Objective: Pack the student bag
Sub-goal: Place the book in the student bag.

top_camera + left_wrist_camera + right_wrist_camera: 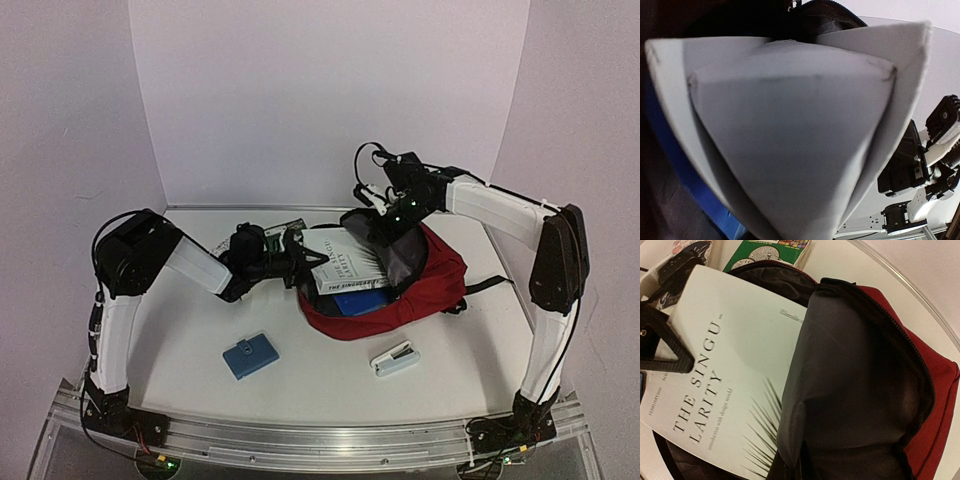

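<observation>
Both clamp: left gripper (296, 257) the book (350, 262), right gripper (385, 213) the student bag (435, 275); if your fabric hold slips, the book could jam.

The white paperback book (735, 365) carries "THE SINGU-LARITY" in large dark serif capitals, split over two lines on its cover, with smaller print beside it too fine to read, and "THE SINGULARITY" shows again along its edge in the top view.
</observation>
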`<state>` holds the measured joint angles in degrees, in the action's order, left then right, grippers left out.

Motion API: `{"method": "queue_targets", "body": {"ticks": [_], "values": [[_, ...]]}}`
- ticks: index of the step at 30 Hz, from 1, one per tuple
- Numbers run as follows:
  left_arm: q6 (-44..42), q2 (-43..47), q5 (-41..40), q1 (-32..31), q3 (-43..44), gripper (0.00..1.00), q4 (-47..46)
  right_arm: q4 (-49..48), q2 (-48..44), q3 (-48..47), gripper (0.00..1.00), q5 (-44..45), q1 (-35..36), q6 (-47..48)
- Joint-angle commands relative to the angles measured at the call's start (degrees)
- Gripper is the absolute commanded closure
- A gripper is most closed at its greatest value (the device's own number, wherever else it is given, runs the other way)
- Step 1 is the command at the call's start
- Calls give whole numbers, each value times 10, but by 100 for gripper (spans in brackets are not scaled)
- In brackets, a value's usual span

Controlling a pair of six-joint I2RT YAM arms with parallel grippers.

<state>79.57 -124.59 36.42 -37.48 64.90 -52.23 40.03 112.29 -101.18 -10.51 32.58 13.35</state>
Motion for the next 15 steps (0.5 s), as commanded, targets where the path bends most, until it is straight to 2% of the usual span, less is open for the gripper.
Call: {"method": "queue_targets", "body": {"ticks": [1, 9, 15], "values": [[-9, -26, 2, -13, 103, 91, -14, -23, -11, -38, 100, -53, 15, 14], [-2, -124, -34, -52, 240, 87, 60, -23, 0, -50, 100, -58, 17, 17], [-1, -156, -97, -59, 270, 81, 132, -23, 3, -56, 100, -55, 16, 21]]}}
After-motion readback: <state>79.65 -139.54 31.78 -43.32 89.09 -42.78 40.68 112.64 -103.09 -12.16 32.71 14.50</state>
